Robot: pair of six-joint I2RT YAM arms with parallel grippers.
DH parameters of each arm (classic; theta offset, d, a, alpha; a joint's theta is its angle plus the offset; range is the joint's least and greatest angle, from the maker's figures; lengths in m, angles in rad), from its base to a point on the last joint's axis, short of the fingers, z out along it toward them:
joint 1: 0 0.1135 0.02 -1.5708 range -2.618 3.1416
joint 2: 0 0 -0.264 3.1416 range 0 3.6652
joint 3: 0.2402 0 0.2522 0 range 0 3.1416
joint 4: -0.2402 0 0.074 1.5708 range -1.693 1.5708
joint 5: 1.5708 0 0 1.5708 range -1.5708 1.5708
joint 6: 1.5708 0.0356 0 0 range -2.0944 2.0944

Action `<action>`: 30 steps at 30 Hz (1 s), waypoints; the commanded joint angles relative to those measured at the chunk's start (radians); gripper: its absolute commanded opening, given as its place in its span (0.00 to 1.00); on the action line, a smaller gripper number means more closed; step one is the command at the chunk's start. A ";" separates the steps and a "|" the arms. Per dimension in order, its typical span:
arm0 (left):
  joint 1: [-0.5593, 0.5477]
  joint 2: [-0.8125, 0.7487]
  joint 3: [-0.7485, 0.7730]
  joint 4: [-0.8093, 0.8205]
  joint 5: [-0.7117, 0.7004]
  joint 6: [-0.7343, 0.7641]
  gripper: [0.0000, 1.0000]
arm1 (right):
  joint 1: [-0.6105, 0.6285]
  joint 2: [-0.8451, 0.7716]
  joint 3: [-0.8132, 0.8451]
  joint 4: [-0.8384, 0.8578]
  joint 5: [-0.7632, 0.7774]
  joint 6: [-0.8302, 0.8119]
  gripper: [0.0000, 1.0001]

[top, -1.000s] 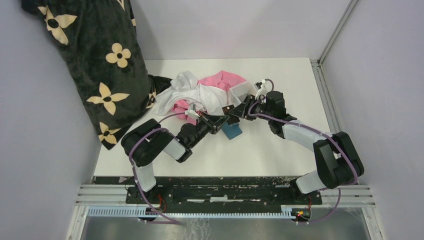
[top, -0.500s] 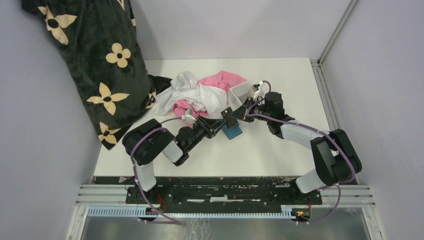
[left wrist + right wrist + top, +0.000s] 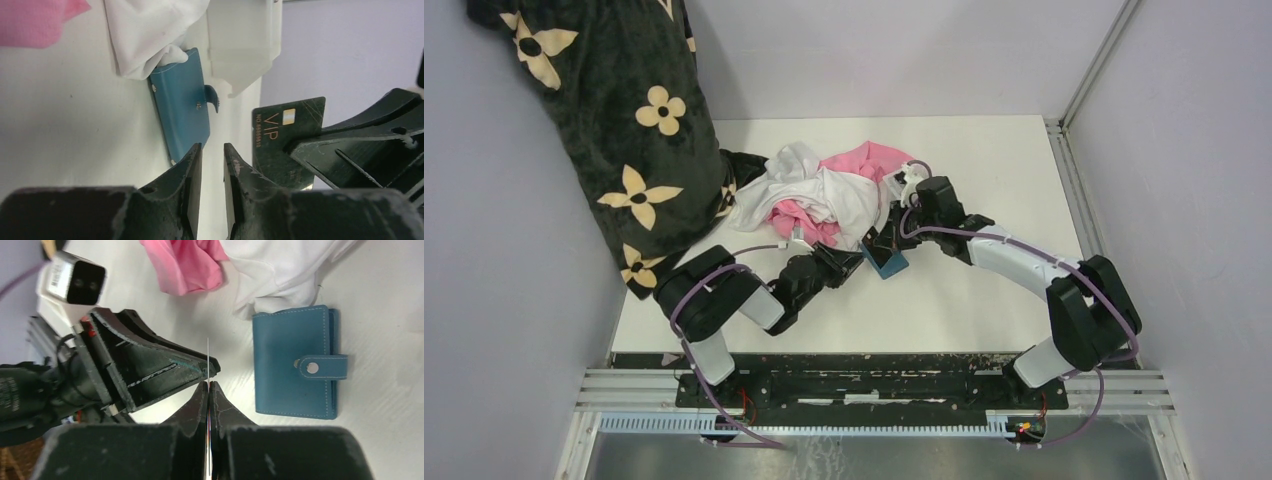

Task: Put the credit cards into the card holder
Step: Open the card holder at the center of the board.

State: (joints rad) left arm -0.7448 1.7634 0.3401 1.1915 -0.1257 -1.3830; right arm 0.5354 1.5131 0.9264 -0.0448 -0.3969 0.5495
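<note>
Teal-blue card holder (image 3: 292, 370) lying flat on the white table (image 3: 984, 180), folded closed, its strap (image 3: 320, 367) unsnapped and standing up off the front. Its far edge is tucked against a heap of white cloth (image 3: 285, 270) and pink cloth (image 3: 185, 265).

The right gripper (image 3: 208, 390) hangs just beside the holder with its fingers clamped on one dark credit card (image 3: 285, 130). The card is marked VIP with a gold chip and is gripped by one end, so most of it projects free. In the right wrist view it appears edge-on as a thin line, a pose suited to sliding it into a slot.

The left gripper (image 3: 210, 155) sits close alongside. Its fingers are parted by only a narrow gap with nothing between them, and its tips almost meet the card's edge. It probably waits there to steady or open the holder.

No card is seen inside the holder, and no other cards are in view. Because the snap is unfastened, the flap likely needs no undoing before insertion. The cloth crowding one edge may hinder that move.
</note>
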 commanded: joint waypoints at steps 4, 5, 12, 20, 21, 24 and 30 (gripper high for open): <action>-0.042 -0.063 0.096 -0.283 -0.095 0.163 0.24 | 0.058 0.082 0.104 -0.180 0.239 -0.143 0.01; -0.046 -0.066 0.099 -0.299 -0.102 0.167 0.23 | 0.061 0.093 0.111 -0.189 0.258 -0.148 0.01; -0.061 -0.064 0.131 -0.382 -0.139 0.201 0.20 | 0.081 0.146 0.148 -0.221 0.375 -0.181 0.01; -0.068 -0.004 0.168 -0.398 -0.135 0.209 0.20 | 0.089 0.148 0.163 -0.226 0.452 -0.210 0.01; -0.070 0.001 0.172 -0.400 -0.135 0.210 0.20 | 0.089 0.146 0.163 -0.225 0.458 -0.213 0.01; -0.070 0.014 0.183 -0.407 -0.137 0.213 0.20 | 0.090 0.151 0.169 -0.225 0.482 -0.226 0.01; -0.073 0.033 0.191 -0.410 -0.142 0.216 0.20 | 0.089 0.157 0.173 -0.219 0.526 -0.245 0.01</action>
State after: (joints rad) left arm -0.8124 1.7775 0.5003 0.7750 -0.2352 -1.2175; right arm 0.6212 1.6684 1.0531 -0.2798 0.0689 0.3328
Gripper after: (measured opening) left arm 0.203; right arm 0.020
